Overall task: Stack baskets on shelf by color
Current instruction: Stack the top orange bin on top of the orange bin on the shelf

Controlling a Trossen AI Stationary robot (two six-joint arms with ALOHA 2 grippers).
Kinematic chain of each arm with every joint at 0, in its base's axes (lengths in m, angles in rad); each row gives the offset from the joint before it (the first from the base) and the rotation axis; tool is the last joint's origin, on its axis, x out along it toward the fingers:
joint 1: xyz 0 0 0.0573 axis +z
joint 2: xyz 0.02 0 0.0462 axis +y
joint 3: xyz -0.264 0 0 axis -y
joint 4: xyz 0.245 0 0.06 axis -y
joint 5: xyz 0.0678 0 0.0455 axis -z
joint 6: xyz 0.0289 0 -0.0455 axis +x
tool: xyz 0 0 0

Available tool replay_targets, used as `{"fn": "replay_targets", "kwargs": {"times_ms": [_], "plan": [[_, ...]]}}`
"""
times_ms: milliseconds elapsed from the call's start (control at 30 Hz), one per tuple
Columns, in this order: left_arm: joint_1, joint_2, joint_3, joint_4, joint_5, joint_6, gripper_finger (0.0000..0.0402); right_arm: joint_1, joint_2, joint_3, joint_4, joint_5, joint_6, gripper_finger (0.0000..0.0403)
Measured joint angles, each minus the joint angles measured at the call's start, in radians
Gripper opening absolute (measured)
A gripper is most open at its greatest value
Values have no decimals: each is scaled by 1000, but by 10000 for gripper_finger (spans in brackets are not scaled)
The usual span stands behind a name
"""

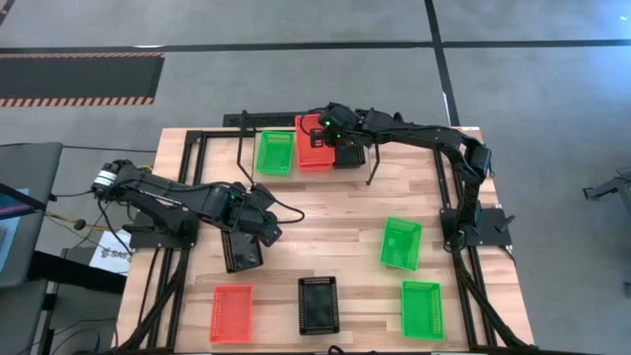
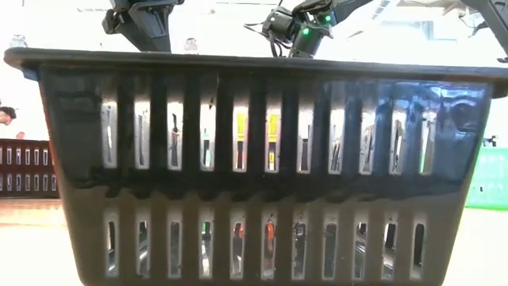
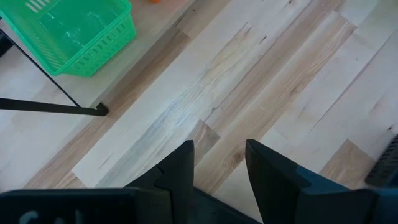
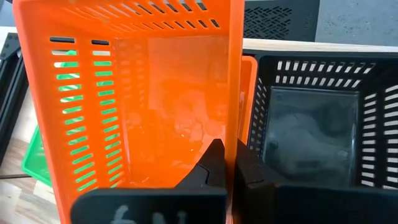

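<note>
Your left gripper (image 3: 219, 163) hangs over bare table with fingers apart, holding nothing. Your right gripper (image 4: 227, 163) is clamped on a red-orange basket's (image 4: 143, 93) wall above the shelf (image 1: 246, 138); next, lower it squarely into the red-orange one beneath.

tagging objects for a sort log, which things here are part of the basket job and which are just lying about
Part of the job:
- green baskets
- red baskets
- black baskets
- shelf
- right hand, shut on a red basket's wall
- left hand, open

Lying about:
- paper beside the table
</note>
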Motion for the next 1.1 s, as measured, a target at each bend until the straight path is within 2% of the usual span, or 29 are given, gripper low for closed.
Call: {"fn": "replay_targets", "kwargs": {"times_ms": [433, 667, 900, 1100], "plan": [[0, 0, 0, 0, 0, 0, 132, 0, 88, 0, 34, -52, 19, 5], [0, 0, 0, 0, 0, 0, 132, 0, 92, 0, 42, -59, -18, 8], [0, 0, 0, 0, 0, 0, 132, 2, 73, 1, 49, -55, -41, 69], [0, 0, 0, 0, 0, -1, 132, 4, 68, 8, 44, -55, -71, 104]]}}
